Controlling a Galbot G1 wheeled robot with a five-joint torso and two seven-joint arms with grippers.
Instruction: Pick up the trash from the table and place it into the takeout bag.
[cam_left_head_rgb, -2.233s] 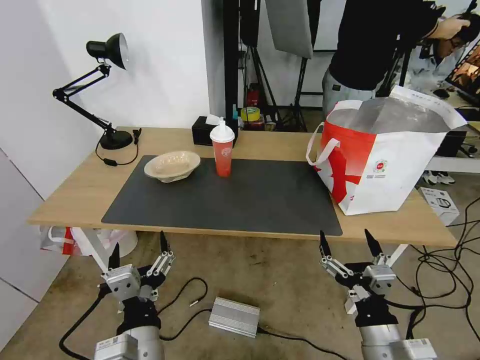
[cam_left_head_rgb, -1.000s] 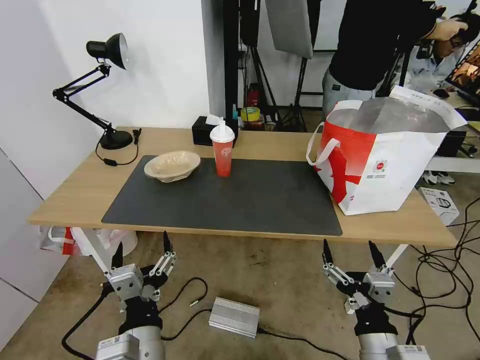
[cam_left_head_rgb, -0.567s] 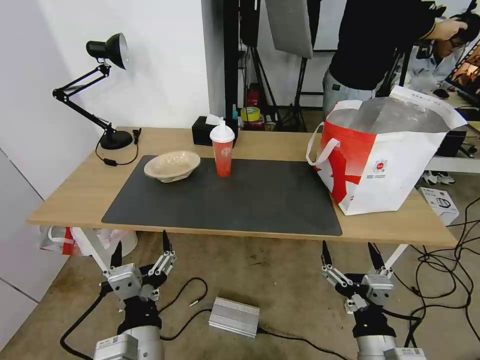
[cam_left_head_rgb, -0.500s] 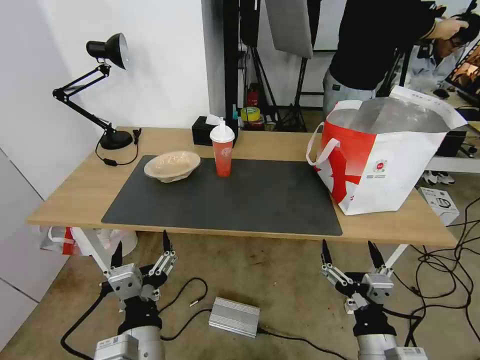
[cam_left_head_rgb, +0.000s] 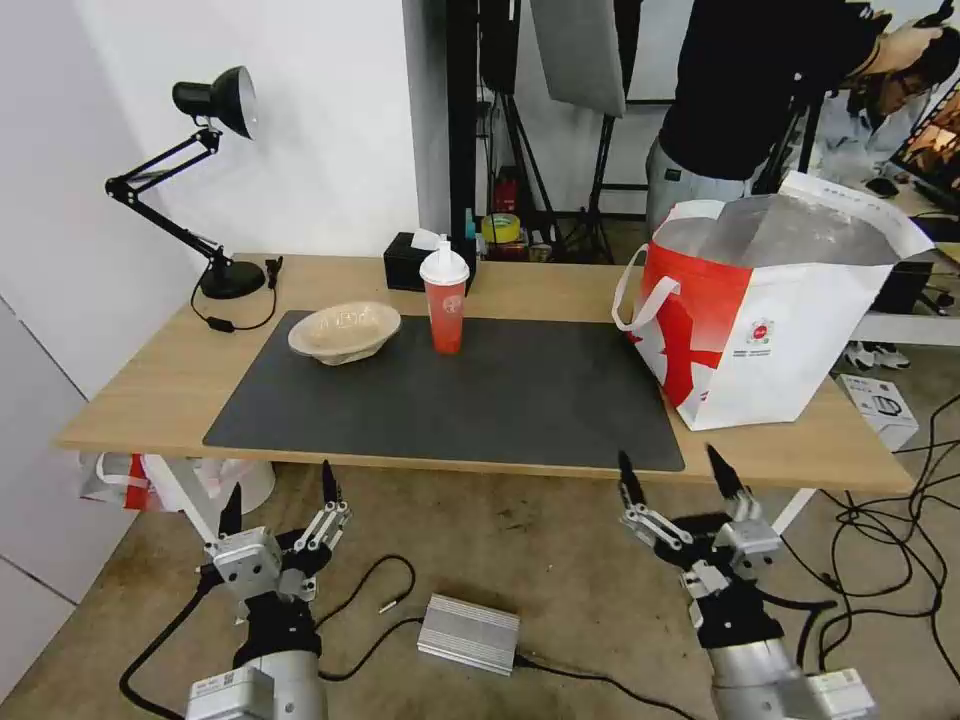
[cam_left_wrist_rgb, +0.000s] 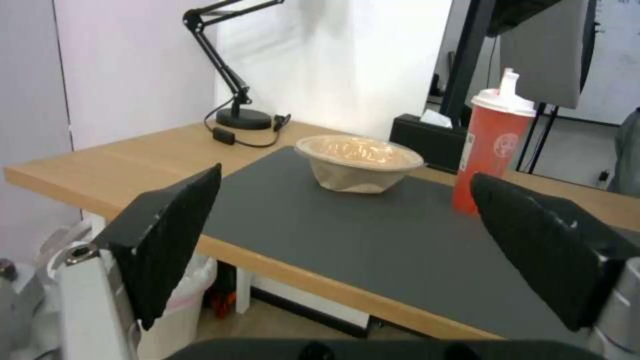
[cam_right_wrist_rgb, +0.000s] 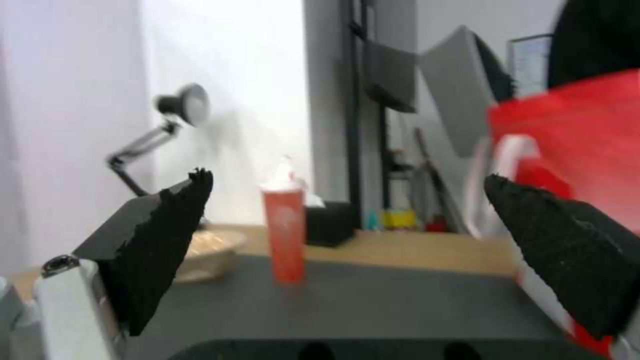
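Observation:
On the table (cam_left_head_rgb: 150, 380) two pieces of trash stand at the back of the dark mat (cam_left_head_rgb: 450, 400): a shallow beige pulp bowl (cam_left_head_rgb: 344, 331) (cam_left_wrist_rgb: 359, 162) and, right of it, a red drink cup with a white dome lid (cam_left_head_rgb: 445, 300) (cam_left_wrist_rgb: 495, 142) (cam_right_wrist_rgb: 283, 230). The red-and-white takeout bag (cam_left_head_rgb: 770, 310) (cam_right_wrist_rgb: 573, 150) stands open at the table's right end. Both grippers are raised in front of the table's front edge, over the floor. My left gripper (cam_left_head_rgb: 278, 490) is open and empty. My right gripper (cam_left_head_rgb: 670, 468) is open and empty too.
A black desk lamp (cam_left_head_rgb: 200, 180) stands at the table's back left, its cord on the wood. A black tissue box (cam_left_head_rgb: 405, 265) sits behind the cup. A person stands behind the bag. Cables and a silver box (cam_left_head_rgb: 468, 634) lie on the floor.
My right gripper has risen and shifted left toward the table's front edge. The left gripper has stayed about where it was. The bowl, cup and bag have not moved.

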